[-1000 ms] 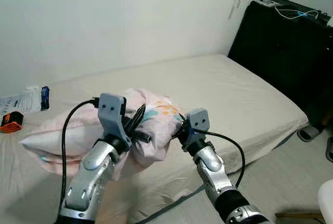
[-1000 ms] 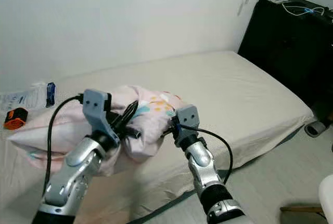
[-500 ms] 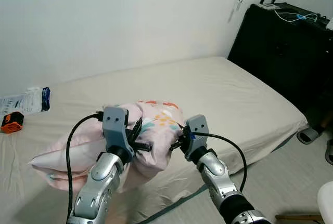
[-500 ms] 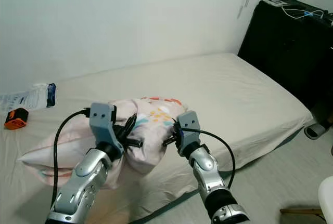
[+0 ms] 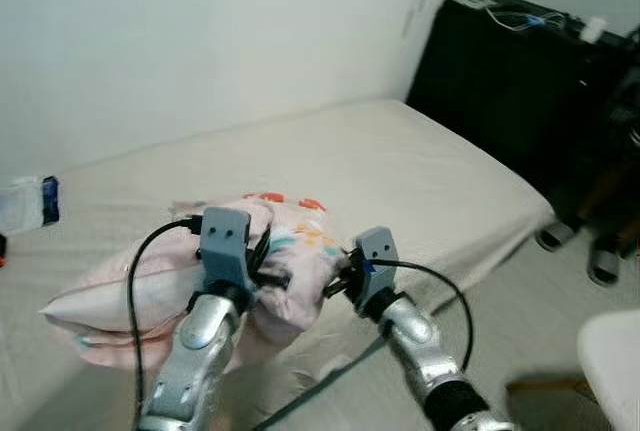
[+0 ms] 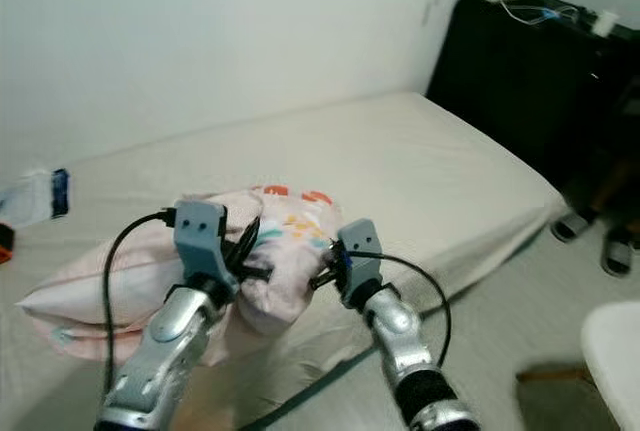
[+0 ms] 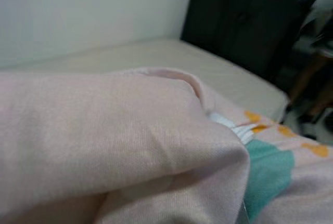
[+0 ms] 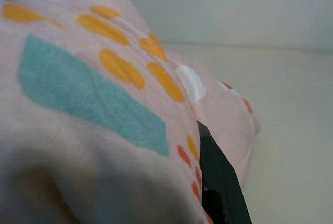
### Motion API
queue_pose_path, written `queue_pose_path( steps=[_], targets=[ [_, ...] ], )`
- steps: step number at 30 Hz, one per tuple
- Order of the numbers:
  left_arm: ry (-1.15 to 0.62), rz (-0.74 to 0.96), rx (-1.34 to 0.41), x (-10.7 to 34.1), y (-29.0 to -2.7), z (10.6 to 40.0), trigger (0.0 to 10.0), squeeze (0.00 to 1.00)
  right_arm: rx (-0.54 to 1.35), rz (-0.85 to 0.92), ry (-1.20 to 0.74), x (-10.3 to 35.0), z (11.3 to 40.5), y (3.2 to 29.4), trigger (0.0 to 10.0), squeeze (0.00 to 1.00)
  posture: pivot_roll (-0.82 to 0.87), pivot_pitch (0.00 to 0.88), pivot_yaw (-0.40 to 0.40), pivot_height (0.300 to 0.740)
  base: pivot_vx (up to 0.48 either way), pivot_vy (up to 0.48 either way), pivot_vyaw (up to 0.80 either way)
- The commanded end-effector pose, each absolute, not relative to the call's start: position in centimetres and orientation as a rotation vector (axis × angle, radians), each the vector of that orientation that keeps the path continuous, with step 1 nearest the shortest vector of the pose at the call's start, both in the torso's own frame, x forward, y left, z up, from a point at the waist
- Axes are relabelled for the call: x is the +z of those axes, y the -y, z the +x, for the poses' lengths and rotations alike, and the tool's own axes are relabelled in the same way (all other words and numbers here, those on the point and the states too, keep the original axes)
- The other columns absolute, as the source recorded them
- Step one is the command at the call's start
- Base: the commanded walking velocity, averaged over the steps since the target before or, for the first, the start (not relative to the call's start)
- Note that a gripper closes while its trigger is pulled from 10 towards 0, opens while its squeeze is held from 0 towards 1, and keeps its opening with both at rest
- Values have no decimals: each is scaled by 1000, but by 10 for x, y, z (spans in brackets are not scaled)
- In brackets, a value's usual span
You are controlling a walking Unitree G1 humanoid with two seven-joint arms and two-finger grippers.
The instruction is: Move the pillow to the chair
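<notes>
Both hands, the left hand [image 5: 268, 269] and the right hand [image 5: 335, 281], clench the pink pillow [image 5: 150, 286] above the bed [image 5: 420, 166]. Its loose end hangs low; the thin fabric may slip out while walking.

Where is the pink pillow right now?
In the head views the pillow is at the near edge of the bed, gripped at its patterned end between the left gripper and the right gripper.

Head cameras look down over the bed [image 5: 400, 166]; wrist cameras press against the pillow [image 7: 130, 146].
</notes>
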State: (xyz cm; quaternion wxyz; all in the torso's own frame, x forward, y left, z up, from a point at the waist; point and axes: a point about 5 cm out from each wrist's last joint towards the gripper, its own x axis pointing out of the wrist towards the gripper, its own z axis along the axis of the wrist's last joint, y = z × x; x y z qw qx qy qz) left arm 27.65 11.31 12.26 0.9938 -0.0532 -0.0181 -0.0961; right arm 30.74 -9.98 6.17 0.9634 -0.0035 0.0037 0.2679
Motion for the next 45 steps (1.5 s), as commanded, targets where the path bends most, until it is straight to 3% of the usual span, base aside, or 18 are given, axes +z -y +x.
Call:
queue_pose_path(
  steps=[1,25,32,37,45],
  targets=[
    [0,-93,-110,113,-126,278,10000,0,514,-6,50,73,311,106,10000,0,82,0,-133,740,0,0,-800],
    [4,-40,-104,112,-129,280,10000,0,500,-11,34,74,314,107,10000,0,94,0,-134,740,0,0,-800],
    [-6,14,-140,112,-131,285,10000,0,459,-4,0,66,313,110,10000,0,98,0,-102,740,0,0,-800],
    [-3,53,-190,117,-131,295,10000,0,398,11,-13,61,311,114,10000,0,100,0,-25,740,0,0,-800],
    [-15,65,-212,115,-130,296,10000,0,362,17,-12,61,312,118,10000,0,96,0,-3,740,0,0,-800]
  ],
)
